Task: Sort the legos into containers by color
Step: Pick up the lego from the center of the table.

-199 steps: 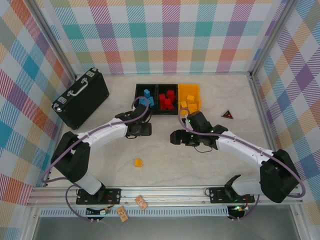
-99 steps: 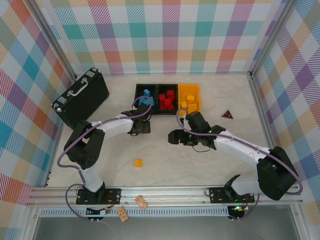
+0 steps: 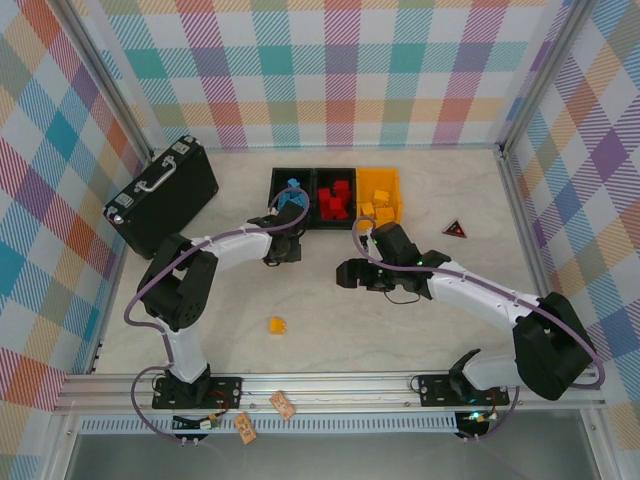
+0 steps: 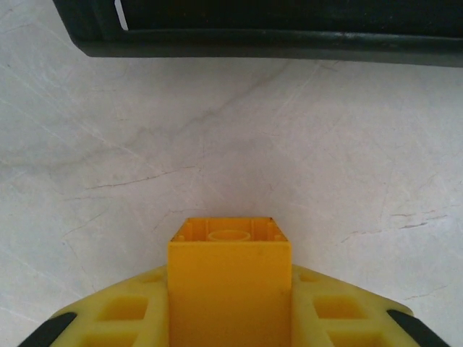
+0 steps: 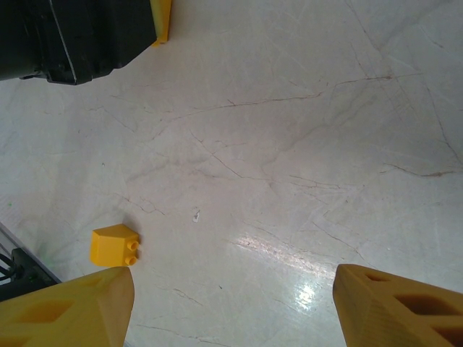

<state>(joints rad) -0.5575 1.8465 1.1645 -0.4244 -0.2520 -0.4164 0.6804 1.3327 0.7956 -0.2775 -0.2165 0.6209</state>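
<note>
Bins [image 3: 316, 203] stand joined in a row at the far side of the desk [image 3: 420, 335]. Overhead, blue legos [image 3: 294, 188] lie in the left black one, red legos [image 3: 336, 200] in the middle black one, and yellow legos [image 3: 377, 212] in the yellow one at the right.

Left wrist view: the left claw [image 4: 230, 289] is clenched on a yellow brick [image 4: 230, 253], with both fingers [image 4: 87, 329] against its sides. The brick's hollow underside, with a round centre tube, points away from the wrist toward a black wall [image 4: 289, 36] across the desk. That face looks square, so no long axis can be told. Overhead, this claw sits just in front of the left bin and its body hides the brick.

Right wrist view: the right claw [image 5: 233, 278] is released, with its fingers wide apart and bare desk between them. Near its left finger a loose lego [image 5: 112, 246], yellow, lies on the desk with its studs pointing sideways toward the right of that view, not up. Overhead, the same piece lies alone at the near middle of the desk, well apart from the bins and both claws. Its studs are too small to read there.
</note>
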